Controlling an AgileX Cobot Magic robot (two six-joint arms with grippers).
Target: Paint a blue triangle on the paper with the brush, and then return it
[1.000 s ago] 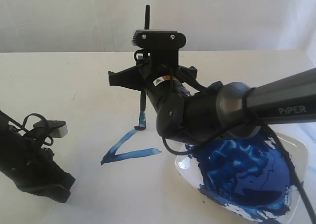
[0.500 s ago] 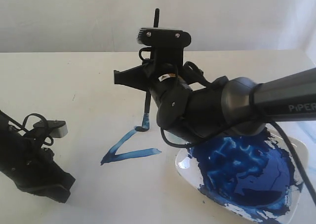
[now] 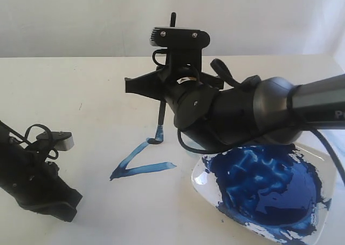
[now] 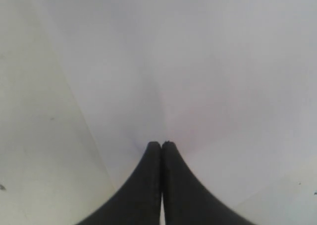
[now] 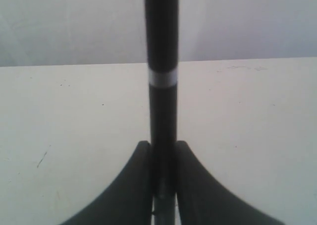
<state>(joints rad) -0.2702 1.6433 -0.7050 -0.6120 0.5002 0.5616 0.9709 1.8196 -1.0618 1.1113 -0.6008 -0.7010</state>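
Observation:
The brush (image 3: 161, 113) stands nearly upright, its blue tip touching the paper (image 3: 91, 115) at the top end of one stroke. My right gripper (image 3: 169, 88) is shut on its black handle (image 5: 161, 111), above the metal band. The blue triangle (image 3: 141, 169) shows as two streaky strokes that meet in a pointed corner on the left; the span between their right ends is bare. My left gripper (image 3: 62, 204) rests at the lower left, shut and holding nothing (image 4: 161, 144), over the paper (image 4: 208, 66).
A white dish (image 3: 325, 160) smeared with dark blue paint (image 3: 269, 194) sits at the lower right, partly under my right arm. The cream tabletop (image 3: 59, 77) runs back to a white wall.
The right gripper has shifted slightly right and the brush handle now leans that way, while its tip stays at the same spot. The left arm has not moved.

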